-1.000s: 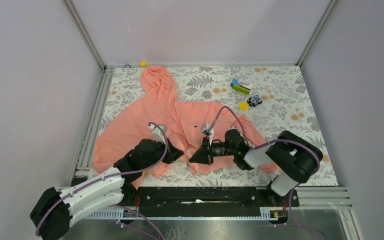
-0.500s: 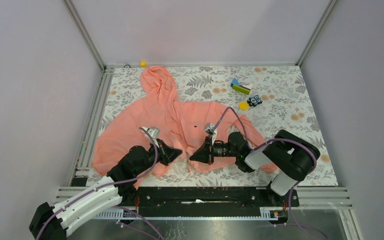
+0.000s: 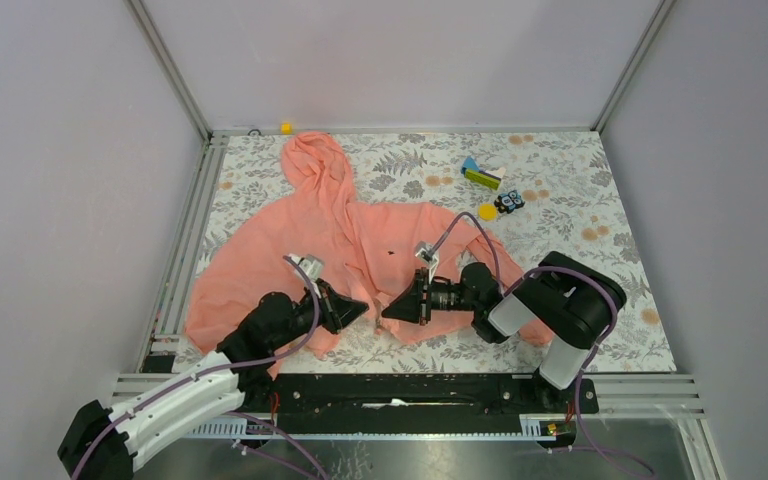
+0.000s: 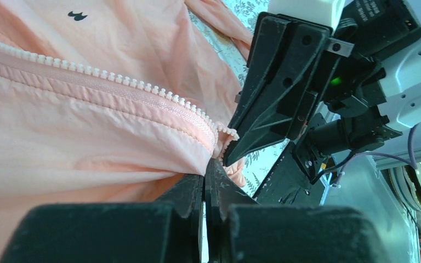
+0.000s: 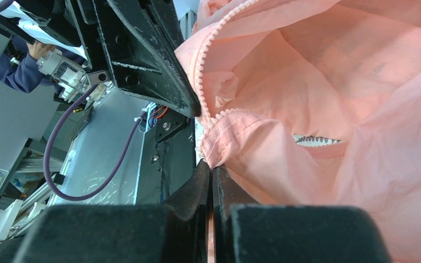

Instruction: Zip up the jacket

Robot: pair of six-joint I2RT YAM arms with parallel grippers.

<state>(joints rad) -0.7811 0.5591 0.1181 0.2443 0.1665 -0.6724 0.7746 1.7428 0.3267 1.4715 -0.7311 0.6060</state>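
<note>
The salmon-pink jacket [image 3: 290,250] lies spread on the table with its hood toward the back left. Its front is open, and the zipper teeth [image 4: 115,83] run along one edge, with a tiny dark mark [image 4: 77,16] on the chest. My left gripper [image 3: 362,309] is shut on the bottom end of one zipper edge; in its own view the left gripper [image 4: 205,176] pinches the fabric. My right gripper [image 3: 387,312] faces it tip to tip, shut on the other bottom corner, and in its own view the right gripper [image 5: 211,171] pinches the hem beside the teeth [image 5: 204,60].
A green and blue block [image 3: 480,176], a yellow disc [image 3: 487,211] and a small dark toy [image 3: 509,202] lie at the back right. A tiny yellow piece [image 3: 285,127] sits at the back edge. Metal rails [image 3: 182,270] border the left and front of the table.
The left arm has risen a little, its gripper still on the hem. The right arm's elbow has shifted a little left. Both grips hold.
</note>
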